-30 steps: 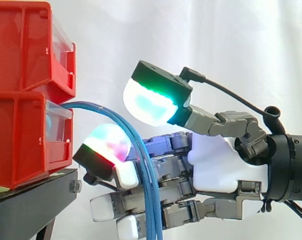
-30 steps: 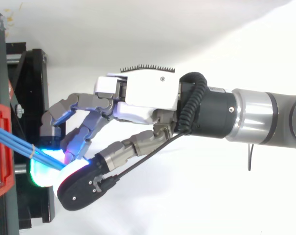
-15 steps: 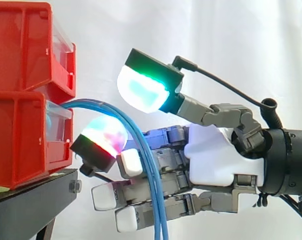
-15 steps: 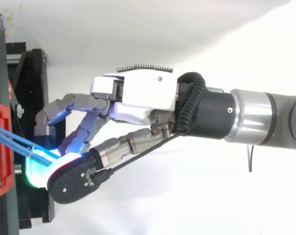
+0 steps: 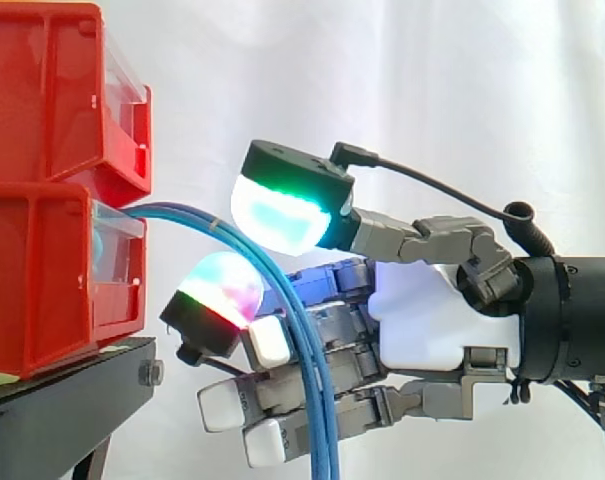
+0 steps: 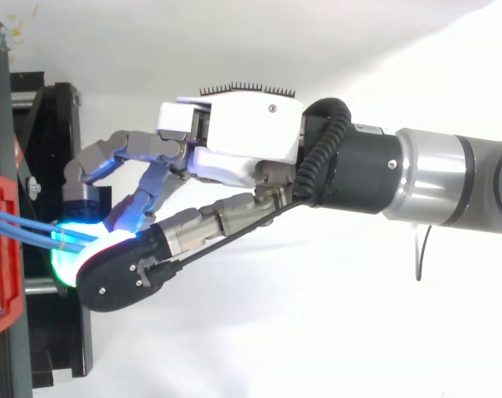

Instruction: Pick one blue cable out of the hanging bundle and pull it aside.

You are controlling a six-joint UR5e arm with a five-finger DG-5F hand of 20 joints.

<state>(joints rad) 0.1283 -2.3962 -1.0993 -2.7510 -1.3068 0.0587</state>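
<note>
Blue cables (image 5: 182,211) hung from the lower red bin (image 5: 42,280), lying across the fingers of the open robot hand (image 5: 432,320), its thumb lifted above them.

I'm seeing no readable words, numbers or labels on the stacked red plastic bins (image 5: 42,150), black metal stand (image 5: 72,390) or hand (image 5: 432,320).

Two red bins (image 5: 42,180) are stacked at the left on a black stand (image 5: 62,395). Blue cables (image 5: 307,345) are seen coming out of the lower bin, bent over and hung down. The hand (image 5: 432,320) is stretched in from the right. The cables are passed through the gap between a green glowing pad (image 5: 282,215) above and a pink glowing pad below. Lower down, the other fingers are crossed by the cables. A white curtain (image 5: 432,90) is hung behind.
</note>
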